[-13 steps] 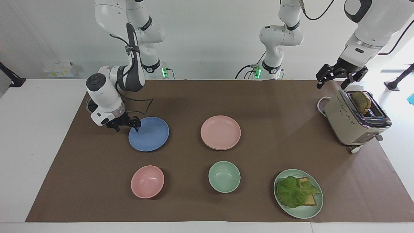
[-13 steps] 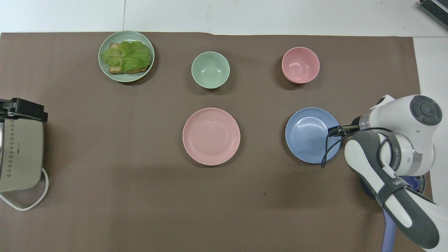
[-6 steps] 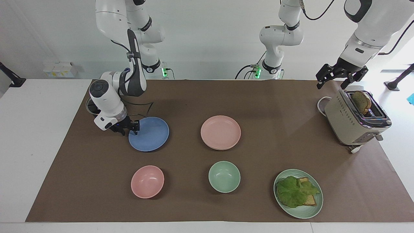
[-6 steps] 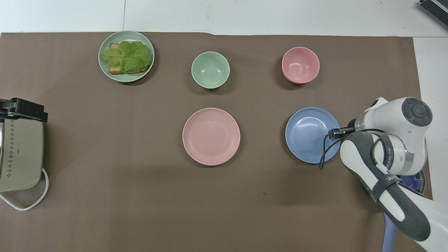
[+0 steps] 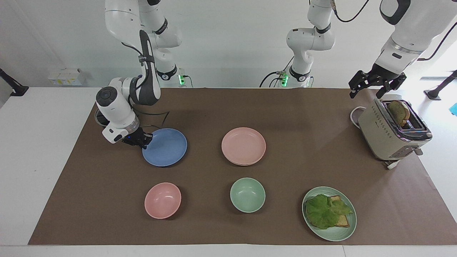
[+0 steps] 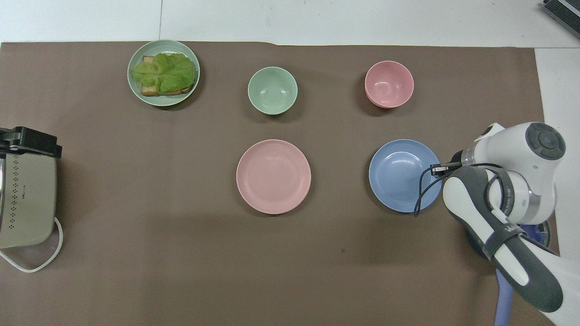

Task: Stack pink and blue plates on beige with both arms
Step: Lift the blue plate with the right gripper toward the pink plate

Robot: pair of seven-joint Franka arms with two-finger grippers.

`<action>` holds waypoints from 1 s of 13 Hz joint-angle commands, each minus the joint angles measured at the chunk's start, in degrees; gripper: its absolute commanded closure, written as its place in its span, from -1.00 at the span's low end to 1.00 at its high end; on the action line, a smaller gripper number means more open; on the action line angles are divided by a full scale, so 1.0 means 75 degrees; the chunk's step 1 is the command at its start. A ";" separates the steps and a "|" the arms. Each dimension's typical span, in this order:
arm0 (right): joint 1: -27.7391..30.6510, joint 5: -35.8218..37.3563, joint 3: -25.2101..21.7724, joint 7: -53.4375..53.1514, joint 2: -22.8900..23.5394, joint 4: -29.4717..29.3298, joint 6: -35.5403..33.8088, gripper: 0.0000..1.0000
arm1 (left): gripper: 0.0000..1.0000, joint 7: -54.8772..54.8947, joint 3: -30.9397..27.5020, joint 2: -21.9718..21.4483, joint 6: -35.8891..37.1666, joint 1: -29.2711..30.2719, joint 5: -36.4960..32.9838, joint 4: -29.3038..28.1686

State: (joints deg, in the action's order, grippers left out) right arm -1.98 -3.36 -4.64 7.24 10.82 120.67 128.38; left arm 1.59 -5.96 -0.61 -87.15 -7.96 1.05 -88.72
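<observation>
The blue plate (image 5: 166, 147) (image 6: 401, 176) lies on the brown mat toward the right arm's end. My right gripper (image 5: 145, 140) (image 6: 436, 170) is low at the plate's rim on that end and shut on it. The pink plate (image 5: 243, 145) (image 6: 273, 176) lies in the middle of the mat. A thin second rim shows under its edge; the beige plate is otherwise hidden. My left gripper (image 5: 365, 95) (image 6: 29, 141) hangs open over the toaster and holds nothing.
A beige toaster (image 5: 392, 134) (image 6: 25, 199) with a bread slice (image 5: 399, 111) stands at the left arm's end. Farther from the robots are a pink bowl (image 5: 162, 200), a green bowl (image 5: 247, 195) and a green plate (image 5: 342, 232) with lettuce and toast.
My right gripper has closed on the blue plate's rim, and its wrist has shifted slightly. The left arm has not moved.
</observation>
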 commanded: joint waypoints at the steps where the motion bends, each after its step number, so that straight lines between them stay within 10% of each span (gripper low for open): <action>1: 0.0053 -0.0091 0.0033 0.0195 -0.0270 -0.0513 -0.0709 1.00 | -1.00 0.0093 0.0021 -0.0024 0.0018 0.0029 -0.0081 -0.0019; 6: 0.0053 -0.0697 0.0465 0.0136 -0.0541 -0.1826 -0.2199 1.00 | -1.00 0.0093 0.0021 -0.0024 0.0030 0.0029 -0.0081 -0.0019; 13: -0.1092 -0.1017 0.1544 -0.2321 -0.0238 -0.1886 -0.1136 1.00 | -1.00 0.0093 0.0021 -0.0024 0.0018 0.0029 -0.0081 -0.0019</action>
State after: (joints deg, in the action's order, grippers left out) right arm -7.59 -10.11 6.84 -6.18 7.19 106.94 117.24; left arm 1.60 -5.96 -0.61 -87.15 -7.96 1.05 -88.72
